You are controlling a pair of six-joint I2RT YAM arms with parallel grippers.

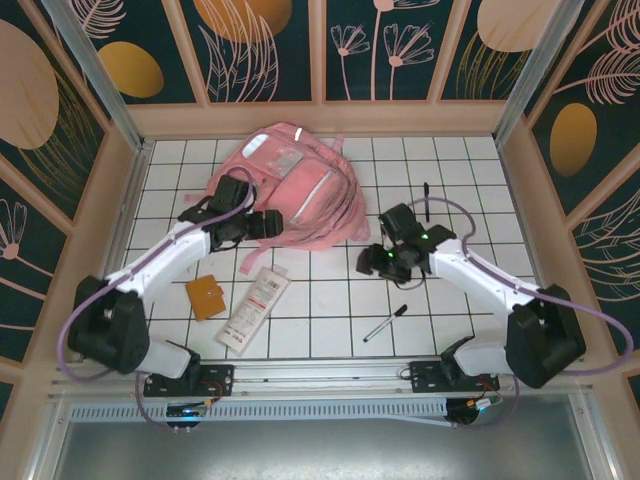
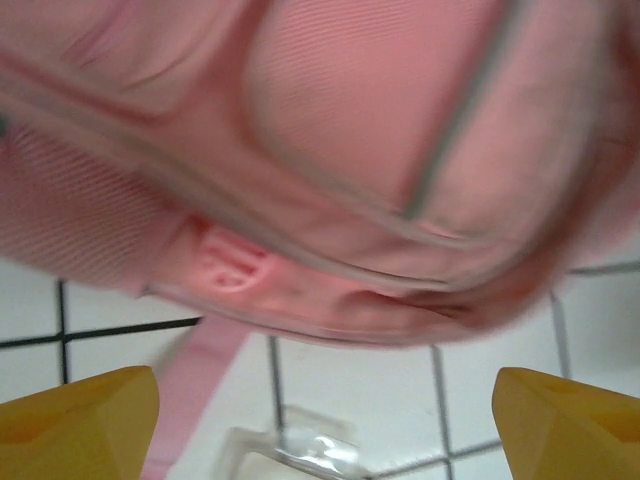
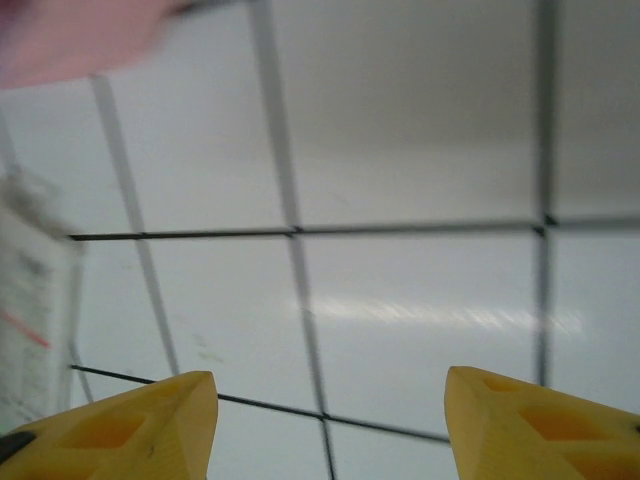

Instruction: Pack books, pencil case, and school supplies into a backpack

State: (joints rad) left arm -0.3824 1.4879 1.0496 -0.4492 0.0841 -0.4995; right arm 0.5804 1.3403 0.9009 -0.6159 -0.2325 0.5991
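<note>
Yellow fingertips of the left gripper stand spread and empty at the near edge of the backpack. The right gripper, also spread and empty, hangs low over bare table just right of it. Pencil case, orange-brown square, near pen and far pen lie outside, so packing looks mostly undone.

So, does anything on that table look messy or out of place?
Nothing broken or spilled. The white pencil case, orange square, one pen and another pen lie scattered at odd angles outside the pink backpack, which lies askew.
</note>
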